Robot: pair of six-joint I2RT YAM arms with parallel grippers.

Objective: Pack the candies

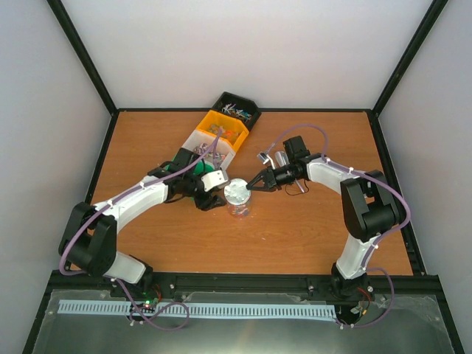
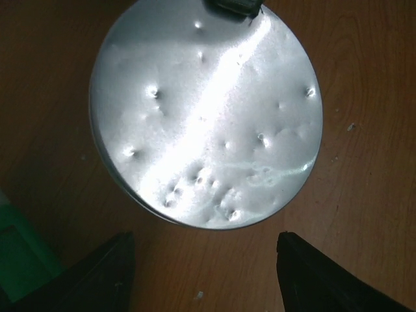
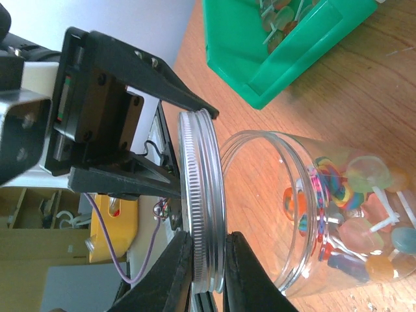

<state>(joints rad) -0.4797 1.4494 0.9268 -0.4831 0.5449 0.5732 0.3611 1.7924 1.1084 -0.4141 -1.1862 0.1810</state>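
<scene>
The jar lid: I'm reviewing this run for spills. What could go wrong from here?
1. The right pincer pinches the lid only at its rim, so it may slip or tilt.
2. The lid looks not seated on the mouth of the jar; it could go on crooked.
3. The left pincer is open and nothing holds the jar, so a push might tip it and spill the candies.
</scene>
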